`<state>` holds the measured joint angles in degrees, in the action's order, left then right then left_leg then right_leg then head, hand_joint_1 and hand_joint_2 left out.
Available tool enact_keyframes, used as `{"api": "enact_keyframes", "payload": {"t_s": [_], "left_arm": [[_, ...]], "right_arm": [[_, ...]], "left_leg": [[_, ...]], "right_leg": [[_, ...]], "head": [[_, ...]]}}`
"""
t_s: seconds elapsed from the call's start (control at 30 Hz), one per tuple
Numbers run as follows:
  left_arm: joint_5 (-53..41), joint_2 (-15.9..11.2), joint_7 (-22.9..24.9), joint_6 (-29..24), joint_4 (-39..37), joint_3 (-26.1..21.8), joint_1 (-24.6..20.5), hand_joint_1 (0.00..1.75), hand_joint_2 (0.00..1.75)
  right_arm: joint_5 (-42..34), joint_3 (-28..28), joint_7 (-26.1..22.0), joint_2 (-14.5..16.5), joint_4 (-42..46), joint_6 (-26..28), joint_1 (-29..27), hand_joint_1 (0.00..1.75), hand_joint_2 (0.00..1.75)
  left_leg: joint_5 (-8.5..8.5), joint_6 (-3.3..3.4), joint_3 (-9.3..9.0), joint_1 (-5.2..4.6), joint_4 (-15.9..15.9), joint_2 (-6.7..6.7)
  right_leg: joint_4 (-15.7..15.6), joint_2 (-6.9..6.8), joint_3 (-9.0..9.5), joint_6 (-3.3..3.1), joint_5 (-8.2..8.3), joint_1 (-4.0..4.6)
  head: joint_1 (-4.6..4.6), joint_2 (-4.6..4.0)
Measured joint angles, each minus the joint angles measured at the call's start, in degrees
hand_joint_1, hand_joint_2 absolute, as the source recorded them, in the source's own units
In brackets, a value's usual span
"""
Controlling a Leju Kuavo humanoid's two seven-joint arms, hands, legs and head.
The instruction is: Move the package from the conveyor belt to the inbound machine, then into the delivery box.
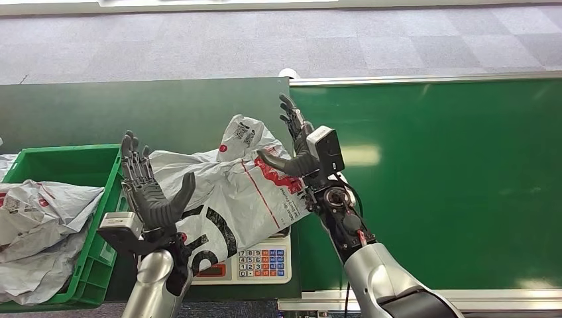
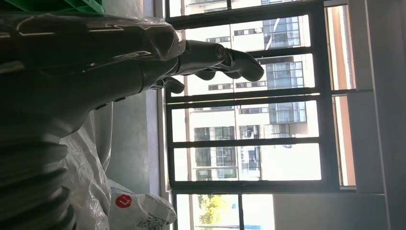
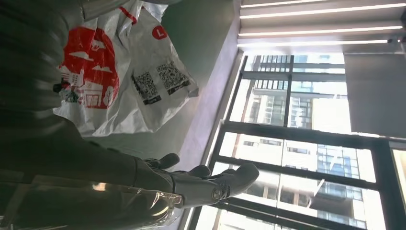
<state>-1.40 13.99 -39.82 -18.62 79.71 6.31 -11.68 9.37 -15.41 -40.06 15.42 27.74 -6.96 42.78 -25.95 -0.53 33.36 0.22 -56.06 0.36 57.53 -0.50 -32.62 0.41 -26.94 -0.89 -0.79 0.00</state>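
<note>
Left hand [image 1: 151,192] and right hand [image 1: 299,149], fingers spread, are pressed at 9 and 3 o'clock of package [image 1: 232,192], steadied on inbound machine [image 1: 262,264] for weighing.

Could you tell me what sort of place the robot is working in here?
Probably a parcel-sorting test station in an office building: a green conveyor belt, a keypad weighing scale under a courier bag, and a green crate of bags.
</note>
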Motion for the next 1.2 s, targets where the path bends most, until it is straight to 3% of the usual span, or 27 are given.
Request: {"api": "enact_keyframes", "payload": {"t_s": [0.17, 0.33, 1.2], "left_arm": [[-2.19, -0.7, 0.0, 1.46, -0.09, 2.04, 0.24, 0.0, 1.75], [-6.23, -1.54, 0.0, 2.16, -2.08, 4.9, -0.02, 0.0, 1.75], [-16.67, -3.63, 0.0, 4.17, -8.98, 11.49, -2.24, 0.0, 1.75]], "right_arm": [[-4.61, 1.41, 1.69, -0.71, 1.43, 7.41, -0.85, 0.0, 1.75], [-8.0, 2.31, 4.1, -1.44, 2.59, 10.58, -1.82, 0.0, 1.75], [-7.37, 2.38, 5.3, -2.82, 4.54, 11.64, -4.23, 0.0, 1.75]], "left_leg": [[0.0, 0.0, 0.0, 0.0, 0.0, 0.0], [0.0, 0.0, 0.0, 0.0, -0.01, 0.0], [0.0, 0.0, 0.0, 0.0, 0.0, 0.0]], "right_leg": [[0.0, 0.0, 0.0, 0.0, 0.0, 0.0], [-0.01, 0.0, -0.01, 0.0, 0.0, -0.01], [-0.01, 0.0, -0.01, 0.0, 0.0, -0.01]], "head": [[-0.01, 0.0], [0.0, 0.0], [0.0, 0.0]]}}
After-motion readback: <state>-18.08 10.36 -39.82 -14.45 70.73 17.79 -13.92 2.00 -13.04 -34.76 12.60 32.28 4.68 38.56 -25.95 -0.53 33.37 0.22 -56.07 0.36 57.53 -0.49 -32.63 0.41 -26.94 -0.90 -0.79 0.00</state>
